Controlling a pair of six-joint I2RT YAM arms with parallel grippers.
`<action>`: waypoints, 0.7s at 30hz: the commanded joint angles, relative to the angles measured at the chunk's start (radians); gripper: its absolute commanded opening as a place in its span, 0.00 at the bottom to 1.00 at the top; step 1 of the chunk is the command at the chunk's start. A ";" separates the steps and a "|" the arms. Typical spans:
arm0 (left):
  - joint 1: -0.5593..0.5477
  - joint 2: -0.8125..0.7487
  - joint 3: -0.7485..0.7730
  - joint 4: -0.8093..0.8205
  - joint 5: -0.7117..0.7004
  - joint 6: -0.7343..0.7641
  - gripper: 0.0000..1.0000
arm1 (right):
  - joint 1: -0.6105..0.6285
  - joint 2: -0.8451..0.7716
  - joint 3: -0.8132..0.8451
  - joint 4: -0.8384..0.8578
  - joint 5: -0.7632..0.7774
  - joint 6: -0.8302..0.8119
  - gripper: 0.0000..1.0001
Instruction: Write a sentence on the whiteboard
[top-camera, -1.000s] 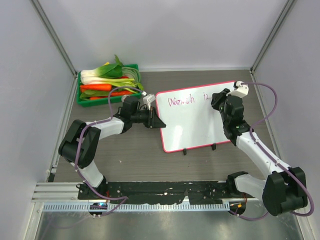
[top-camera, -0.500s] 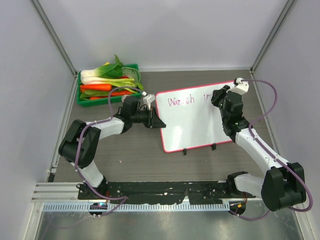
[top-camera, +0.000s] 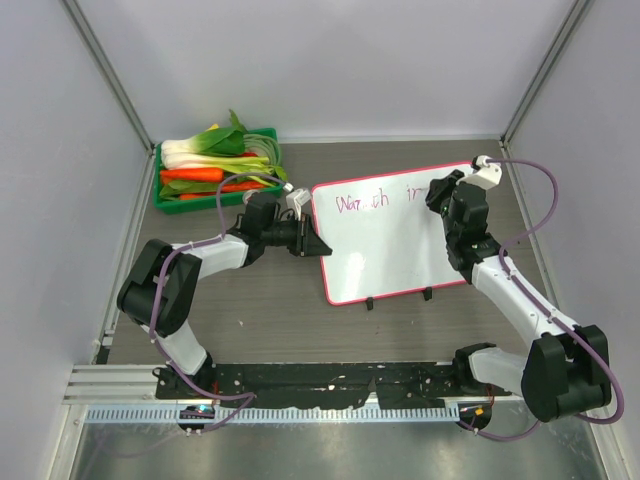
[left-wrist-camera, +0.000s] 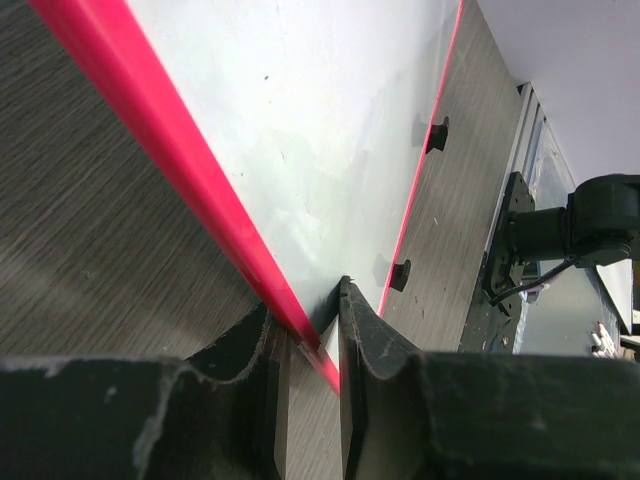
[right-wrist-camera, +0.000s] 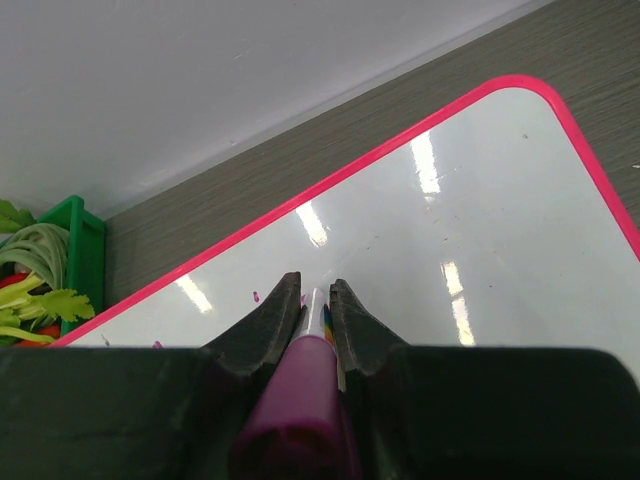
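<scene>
Item: whiteboard (top-camera: 390, 255), glossy white, pink-red frame, two small black feet at its near edge; stands propped at a slant on the tabletop (top-camera: 260, 310), far edge raised, right of centre, turned a little askew.
Sentence (top-camera: 375, 200): thin pink script along the board's far edge, one line showing; a first word and the start of a second, which runs in under my right hand. I judge the writing well short of done.
Left hand (top-camera: 308, 243): clamped on the board's left edge, the pink frame pinched between its fingers.
Right hand (top-camera: 440, 192): closed on a marker (right-wrist-camera: 300, 400), purple barrel, over the board's far right part, tip pointed at the white surface. Whether the tip touches, I cannot tell.
Also present: green crate (top-camera: 215, 175) of vegetables, far left, well apart from the board.
Risk, board swing: I hold the board at one edge only; marker pressure near the opposite corner could pivot it about that pinch and bend the line.
Risk, marker slip: pressing too hard could push the barrel back through the fingers; pressing too lightly would leave gaps in the strokes.
Risk, smear: my right hand sits over fresh ink; a low pass would wipe letters.
Risk, spacing: the hand hides the last letters from the overhead camera, and the right frame is near, so the line could run out of room.
</scene>
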 joint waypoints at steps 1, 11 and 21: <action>-0.028 0.035 -0.012 -0.084 -0.075 0.127 0.00 | -0.011 -0.015 -0.013 -0.041 0.010 -0.007 0.01; -0.025 0.034 -0.014 -0.086 -0.078 0.128 0.00 | -0.008 -0.065 -0.055 -0.069 -0.007 -0.010 0.01; -0.026 0.034 -0.012 -0.087 -0.081 0.128 0.00 | -0.010 -0.112 -0.039 -0.086 -0.010 -0.013 0.01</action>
